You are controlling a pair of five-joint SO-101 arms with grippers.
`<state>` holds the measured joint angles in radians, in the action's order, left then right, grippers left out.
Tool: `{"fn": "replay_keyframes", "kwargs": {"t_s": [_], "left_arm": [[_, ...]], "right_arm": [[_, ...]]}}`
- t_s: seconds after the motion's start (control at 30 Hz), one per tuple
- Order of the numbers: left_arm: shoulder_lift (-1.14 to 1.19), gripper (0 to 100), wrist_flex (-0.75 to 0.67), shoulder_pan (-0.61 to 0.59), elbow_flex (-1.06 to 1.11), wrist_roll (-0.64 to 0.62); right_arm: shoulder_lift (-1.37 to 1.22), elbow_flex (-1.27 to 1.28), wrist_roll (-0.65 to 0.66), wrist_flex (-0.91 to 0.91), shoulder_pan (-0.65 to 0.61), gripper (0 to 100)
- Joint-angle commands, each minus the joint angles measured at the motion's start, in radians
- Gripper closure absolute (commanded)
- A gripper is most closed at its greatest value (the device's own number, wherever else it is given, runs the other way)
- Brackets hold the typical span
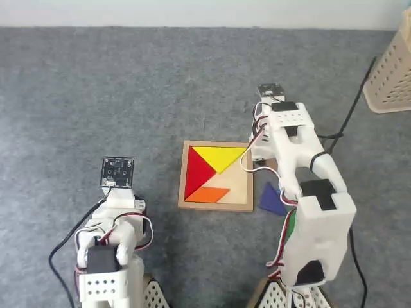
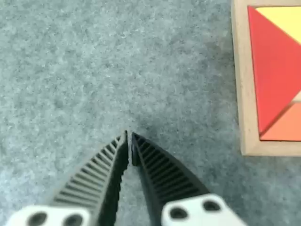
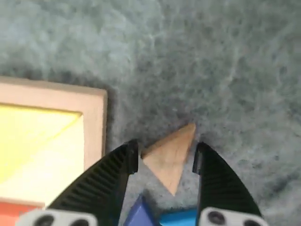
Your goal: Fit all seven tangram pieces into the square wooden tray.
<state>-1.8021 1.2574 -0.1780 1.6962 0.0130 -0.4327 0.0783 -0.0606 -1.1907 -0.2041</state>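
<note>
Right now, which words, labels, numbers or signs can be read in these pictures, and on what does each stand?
None can be read. The wooden tray, its coloured pieces and the wooden triangle carry no print; any marking on the black board is too small to read.

Room with grey carpet (image 1: 83,83), basket (image 1: 393,67)

You see a pale wooden tray (image 1: 215,206), smooth and matt, lying on rough, fuzzy grey carpet (image 1: 96,83). Inside the tray, the yellow piece (image 1: 218,157), red piece (image 1: 198,172) and orange piece (image 1: 207,194) wear flat matt paint. Just beside the tray, a small triangle (image 3: 169,162) is bare, unpainted wood. The left gripper (image 2: 129,141) and right gripper (image 3: 165,153) have ribbed matt black plastic fingers (image 2: 160,174).
</note>
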Motion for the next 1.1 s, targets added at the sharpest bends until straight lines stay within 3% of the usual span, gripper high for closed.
{"fn": "replay_keyframes", "kwargs": {"t_s": [0.0,0.2,0.5,0.77,1.07], "left_arm": [[-0.017,99,0.005,-0.002,-0.012,-0.009],[-0.017,99,0.005,-0.002,-0.012,-0.009],[-0.017,99,0.005,-0.002,-0.012,-0.009],[-0.017,99,0.005,-0.002,-0.012,-0.009],[-0.017,99,0.005,-0.002,-0.012,-0.009]], "right_arm": [[-0.008,-0.037,-0.038,0.008,0.001,82.0],[-0.022,-0.04,-0.123,-0.042,0.001,95.3],[-0.005,-0.041,-0.132,-0.061,0.039,96.1],[0.189,0.037,-0.238,-0.061,0.077,96.1],[0.414,0.15,-0.232,-0.051,-0.073,95.9]]}}
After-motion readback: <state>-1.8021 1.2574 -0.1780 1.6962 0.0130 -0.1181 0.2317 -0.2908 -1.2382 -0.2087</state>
